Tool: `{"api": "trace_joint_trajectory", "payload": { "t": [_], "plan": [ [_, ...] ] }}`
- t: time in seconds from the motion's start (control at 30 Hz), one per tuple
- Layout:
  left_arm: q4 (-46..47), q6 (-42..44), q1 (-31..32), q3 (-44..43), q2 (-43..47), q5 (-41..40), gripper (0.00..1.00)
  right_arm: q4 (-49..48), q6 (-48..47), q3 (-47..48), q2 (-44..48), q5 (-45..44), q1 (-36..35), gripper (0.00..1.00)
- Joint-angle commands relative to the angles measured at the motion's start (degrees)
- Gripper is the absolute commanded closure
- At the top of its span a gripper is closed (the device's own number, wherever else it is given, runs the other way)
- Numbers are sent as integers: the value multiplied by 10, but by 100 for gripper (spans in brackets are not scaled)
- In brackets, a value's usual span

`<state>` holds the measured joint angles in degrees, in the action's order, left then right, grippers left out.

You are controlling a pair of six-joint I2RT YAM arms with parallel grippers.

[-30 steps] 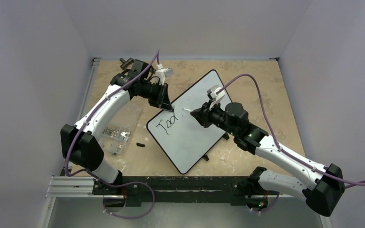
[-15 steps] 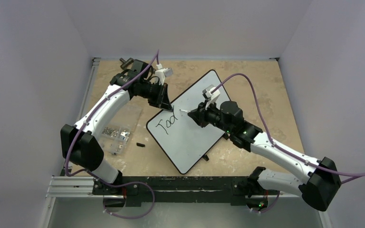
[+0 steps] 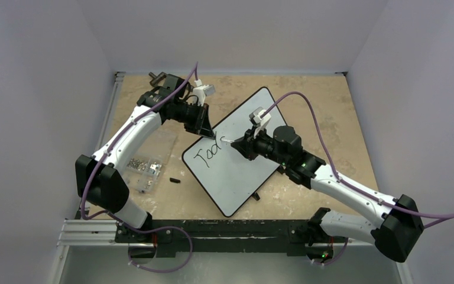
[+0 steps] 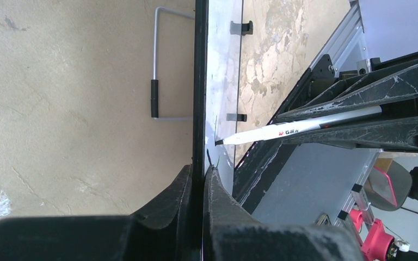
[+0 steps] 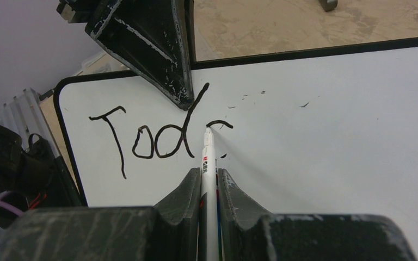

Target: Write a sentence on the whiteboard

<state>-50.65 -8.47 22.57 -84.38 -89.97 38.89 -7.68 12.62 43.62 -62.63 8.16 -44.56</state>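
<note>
Top view. On the tan desk (image 3: 307, 100), the whiteboard (image 3: 239, 174), propped up at a slant and turned cornerwise, one corner toward the arm bases, another toward the far wall. At its upper-left edge, the left tool (image 3: 207, 135), pressed together on the black rim. Over the middle of the board, the right tool (image 3: 237, 142), pinching a white marker (image 3: 229, 141) with the tip down at the white surface. Near the left corner, the sentence (image 3: 208, 155) in black: "Tod" and the start of one more letter, right at the marker tip. Left of the board, a clear box of screws (image 3: 145, 165) below the left arm. Between box and board, a small black piece (image 3: 174, 179) on the desk, too small to identify.

Left wrist view. Whiteboard edge-on, black rim running up the middle of the frame. Both fingers (image 4: 166, 204) clamped tight on that rim, one on each face. On the back side, a wire stand (image 4: 154, 98) with a black sleeve, out over the desk. On the writing side, the marker slanting in from the right tool's black fingers, dark tip touching the board.

Right wrist view. Marker straight up between the two closed fingers, gripped on its barrel, tip on the board at a short curved stroke after the "d". "Tod" just left of the tip. Above it, one finger of the left tool on the top rim, overlapping the upstroke of the "d".
</note>
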Motion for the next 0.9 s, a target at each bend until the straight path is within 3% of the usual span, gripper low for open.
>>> {"api": "trace_joint_trajectory", "payload": {
  "t": [0.0,0.37,0.87],
  "plan": [
    [16,14,-3,-5,16,-63,100,12,-6,-19,12,15,0,100],
    [16,14,-4,-4,16,-64,100,30,9,-27,26,-25,0,100],
    [17,13,-3,-4,18,-63,100,39,6,31,-1,-68,0,100]
  ]
}}
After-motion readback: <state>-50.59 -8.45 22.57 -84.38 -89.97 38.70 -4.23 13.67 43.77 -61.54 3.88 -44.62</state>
